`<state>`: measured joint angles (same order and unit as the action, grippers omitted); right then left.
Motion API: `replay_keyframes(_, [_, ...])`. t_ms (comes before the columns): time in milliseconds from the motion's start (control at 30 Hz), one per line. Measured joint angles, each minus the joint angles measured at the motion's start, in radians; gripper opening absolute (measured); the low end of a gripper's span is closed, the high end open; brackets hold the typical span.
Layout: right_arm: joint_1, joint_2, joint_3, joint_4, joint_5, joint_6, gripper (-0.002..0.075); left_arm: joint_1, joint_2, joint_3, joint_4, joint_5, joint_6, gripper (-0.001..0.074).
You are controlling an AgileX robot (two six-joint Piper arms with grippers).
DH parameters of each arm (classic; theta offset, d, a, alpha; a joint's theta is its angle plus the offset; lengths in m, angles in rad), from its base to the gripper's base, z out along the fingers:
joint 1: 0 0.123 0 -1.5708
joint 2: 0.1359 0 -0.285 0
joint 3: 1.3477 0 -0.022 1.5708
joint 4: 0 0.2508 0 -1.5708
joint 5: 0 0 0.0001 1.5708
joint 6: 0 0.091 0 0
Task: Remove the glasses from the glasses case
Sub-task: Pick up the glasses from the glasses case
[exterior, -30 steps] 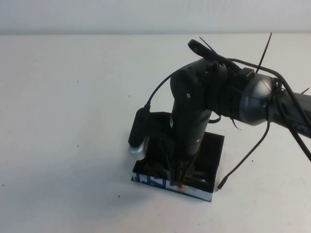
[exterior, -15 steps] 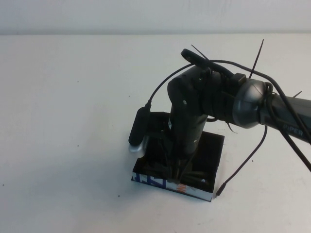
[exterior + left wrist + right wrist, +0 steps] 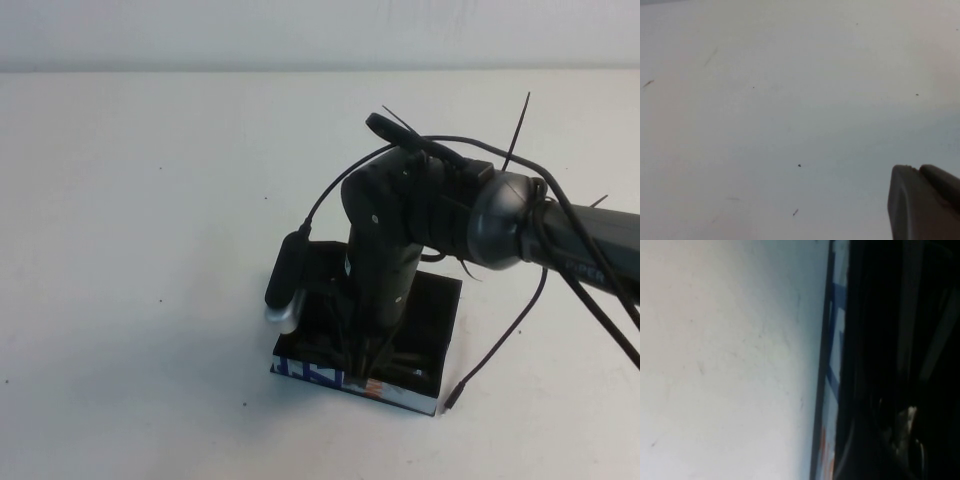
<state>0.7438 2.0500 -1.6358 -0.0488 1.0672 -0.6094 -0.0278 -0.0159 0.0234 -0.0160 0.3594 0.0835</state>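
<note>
The black glasses case (image 3: 440, 312) lies open on the white table, its blue and white printed edge (image 3: 310, 372) with an orange mark facing me. My right gripper (image 3: 366, 362) reaches straight down into the case by that edge. The right wrist view shows the printed edge (image 3: 837, 340) and the dark interior. The glasses are lost in the black interior under the gripper; only a pale glint (image 3: 907, 422) shows there. My left gripper (image 3: 917, 171) shows only in the left wrist view, fingertips together over bare table.
The right arm's wrist camera (image 3: 285, 285) hangs over the case's left side. A loose cable end (image 3: 452, 398) dangles just right of the case. The white table (image 3: 150, 200) stretches around, ending at a back edge.
The right arm's wrist and elbow have shifted slightly left. The gripper's tip has stayed inside the case by the printed edge.
</note>
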Motion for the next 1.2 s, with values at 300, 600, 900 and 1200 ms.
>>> replay_keyframes(300, [0.0,0.015,0.0,-0.004,-0.008,0.0,0.0316,0.0,0.0,0.0,0.0,0.0,0.0,-0.0005])
replay_keyframes(600, [-0.002,0.041,0.0,-0.008,-0.011,0.009,0.0187,0.0,0.0,0.0,0.0,0.0,0.0,-0.0005])
replay_keyframes(900, [-0.002,0.007,-0.005,-0.029,0.009,0.049,0.0011,0.0,0.0,0.0,0.0,0.0,0.0,-0.0005])
replay_keyframes(1200, [-0.002,-0.135,-0.005,-0.052,0.091,0.053,0.0009,0.0,0.0,0.0,0.0,0.0,0.0,-0.0005])
